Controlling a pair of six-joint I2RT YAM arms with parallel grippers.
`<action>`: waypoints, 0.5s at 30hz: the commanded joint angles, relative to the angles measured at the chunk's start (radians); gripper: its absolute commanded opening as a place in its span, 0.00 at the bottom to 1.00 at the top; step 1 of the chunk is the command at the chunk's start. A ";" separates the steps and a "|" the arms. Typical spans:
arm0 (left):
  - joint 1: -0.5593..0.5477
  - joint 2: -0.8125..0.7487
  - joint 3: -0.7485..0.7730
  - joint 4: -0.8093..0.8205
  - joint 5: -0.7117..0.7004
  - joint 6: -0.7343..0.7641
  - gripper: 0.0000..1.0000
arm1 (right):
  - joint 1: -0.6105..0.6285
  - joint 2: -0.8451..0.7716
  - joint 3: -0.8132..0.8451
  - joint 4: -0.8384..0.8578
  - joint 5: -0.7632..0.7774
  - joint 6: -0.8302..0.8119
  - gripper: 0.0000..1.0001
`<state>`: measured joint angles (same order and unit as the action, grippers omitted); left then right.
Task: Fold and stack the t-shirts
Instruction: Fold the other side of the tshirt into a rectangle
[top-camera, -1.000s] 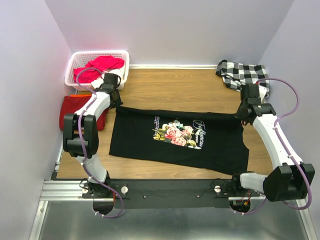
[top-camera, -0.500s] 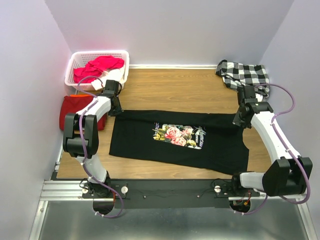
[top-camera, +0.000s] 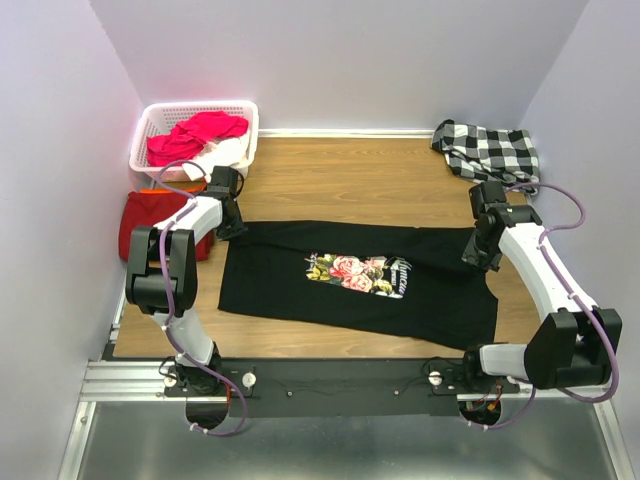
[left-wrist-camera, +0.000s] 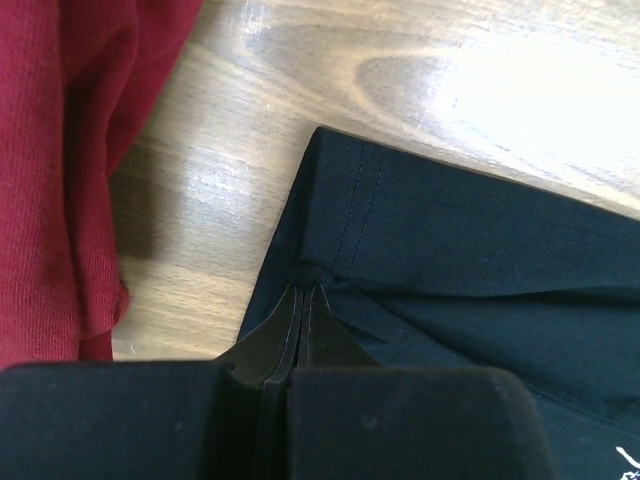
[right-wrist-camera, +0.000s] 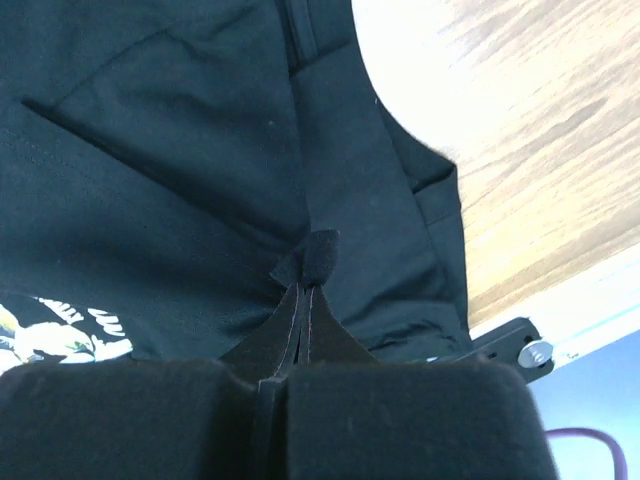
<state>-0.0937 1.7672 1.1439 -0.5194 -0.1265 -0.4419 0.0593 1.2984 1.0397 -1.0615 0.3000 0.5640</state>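
Observation:
The black t-shirt (top-camera: 350, 295) with its rose print lies across the wooden table, its far edge lifted and drawn toward the near side. At that edge's left corner my left gripper (top-camera: 232, 226) is shut on a pinch of the black cloth (left-wrist-camera: 470, 250), seen at the fingertips (left-wrist-camera: 305, 290) in the left wrist view. My right gripper (top-camera: 477, 255) is shut on the right end of the same edge; a small tuft of black cloth (right-wrist-camera: 180, 180) pokes out past its tips (right-wrist-camera: 305, 287). The dark-red t-shirt (top-camera: 150, 215) lies at the table's left edge, showing as red cloth (left-wrist-camera: 50, 170) beside the left gripper.
A white basket (top-camera: 150, 112) holding pink-red and white clothes stands at the back left. A black-and-white checked cloth (top-camera: 490, 148) is bunched at the back right. Bare wood (top-camera: 350, 175) stretches behind the black tee. Walls close in on the left, back and right.
Both grippers have moved toward the near edge, carrying the black tee's far edge with them. The shirt now looks shorter front to back and the fold sits closer to the print.

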 joint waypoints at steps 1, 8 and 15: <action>0.006 -0.017 -0.013 -0.033 0.004 -0.020 0.00 | -0.001 0.019 -0.012 -0.064 -0.045 0.059 0.01; 0.006 0.005 -0.029 -0.073 0.007 -0.052 0.00 | -0.003 0.024 -0.072 -0.086 -0.149 0.097 0.13; 0.006 -0.015 -0.061 -0.083 -0.005 -0.083 0.00 | -0.003 -0.010 -0.109 -0.115 -0.203 0.146 0.13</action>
<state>-0.0937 1.7668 1.1221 -0.5541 -0.1268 -0.4927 0.0589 1.3174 0.9535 -1.1236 0.1616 0.6575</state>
